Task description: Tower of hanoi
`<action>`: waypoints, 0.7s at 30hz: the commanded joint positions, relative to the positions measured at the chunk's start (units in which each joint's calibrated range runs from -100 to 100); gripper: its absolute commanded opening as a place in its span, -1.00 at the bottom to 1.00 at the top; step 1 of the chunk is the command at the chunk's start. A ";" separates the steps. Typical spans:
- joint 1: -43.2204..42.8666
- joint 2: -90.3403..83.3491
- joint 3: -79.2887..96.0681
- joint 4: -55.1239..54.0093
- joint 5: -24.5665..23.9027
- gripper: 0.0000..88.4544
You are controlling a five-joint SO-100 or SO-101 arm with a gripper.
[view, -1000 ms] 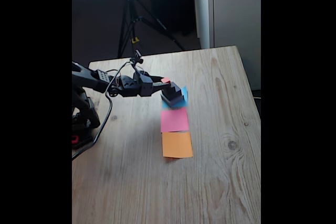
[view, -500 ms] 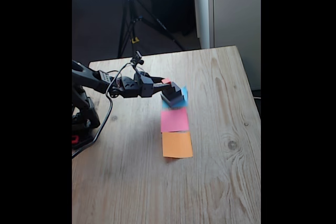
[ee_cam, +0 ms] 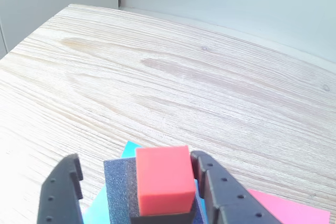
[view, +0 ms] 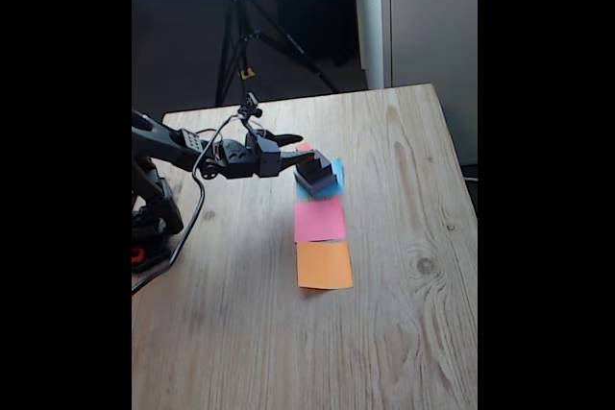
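In the fixed view, a black arm is reaching from the left across a wooden tabletop (view: 404,237), its hand (view: 291,148) spread at the stack of blocks (view: 316,175). The stack is sitting on a blue paper square (view: 335,182), with a pink square (view: 319,220) and an orange square (view: 324,264) lined up nearer the camera. In the wrist view, the hand (ee_cam: 140,170) is straddling the red cube (ee_cam: 163,180): left finger (ee_cam: 62,190) apart from it, right finger (ee_cam: 212,184) just beside it. The cube is resting atop dark grey blocks (ee_cam: 119,190); the fixed view is too blurred to separate them.
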 commanded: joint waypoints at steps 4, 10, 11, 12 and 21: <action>0.91 -11.91 -2.94 9.77 -7.53 -0.41; 1.75 -26.98 -8.57 31.22 -12.54 -0.86; 2.08 -28.72 -11.84 37.54 -14.88 -0.92; 2.25 -30.46 -14.84 42.31 -17.89 -0.95; 4.84 -33.18 -51.03 88.61 -25.08 -0.99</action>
